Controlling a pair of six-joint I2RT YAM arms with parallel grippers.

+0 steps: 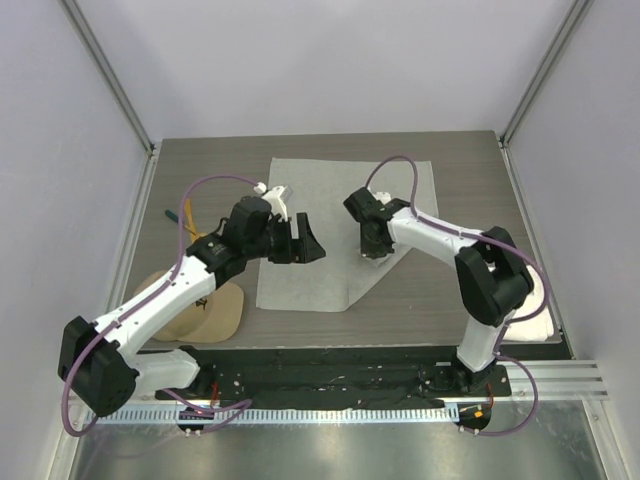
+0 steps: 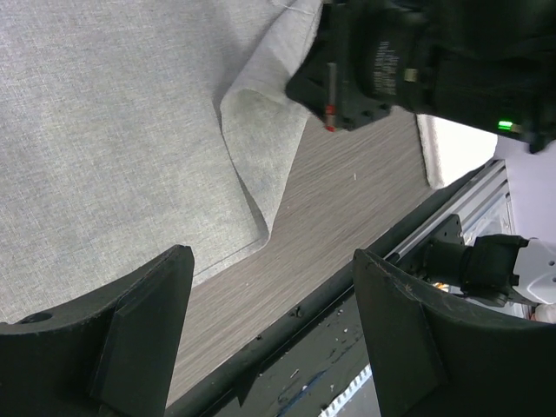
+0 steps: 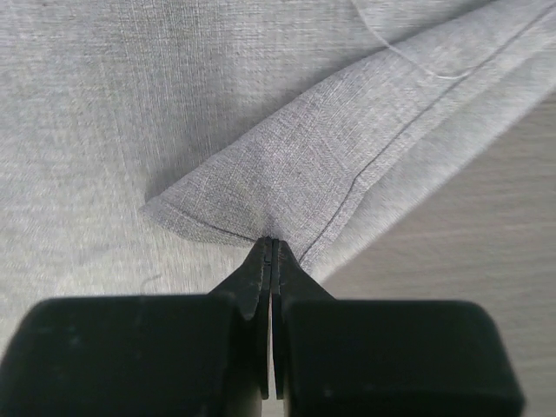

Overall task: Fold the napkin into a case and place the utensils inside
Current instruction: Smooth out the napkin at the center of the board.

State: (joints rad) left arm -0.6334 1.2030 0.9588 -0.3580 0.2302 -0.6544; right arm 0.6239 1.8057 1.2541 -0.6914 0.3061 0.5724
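Observation:
The light grey napkin (image 1: pixel 320 215) lies flat on the table's middle, its near right corner lifted and folded over. My right gripper (image 1: pixel 375 250) is shut on that corner; in the right wrist view the closed tips (image 3: pixel 273 243) pinch the folded flap (image 3: pixel 347 156). My left gripper (image 1: pixel 305 242) hovers open and empty over the napkin's left half; in its wrist view the gripper (image 2: pixel 271 257) has its jaws wide apart above the napkin's near edge (image 2: pixel 113 130). An orange-yellow handled utensil (image 1: pixel 188 214) and a dark teal one (image 1: pixel 171 212) lie at the far left. The gold spoon is hidden.
A tan cap (image 1: pixel 205 312) sits at the near left under the left arm. A white towel (image 1: pixel 535 325) lies at the near right edge. Bare wood table (image 1: pixel 420 300) shows in front of the napkin. The black base rail (image 2: pixel 365 261) runs along the near edge.

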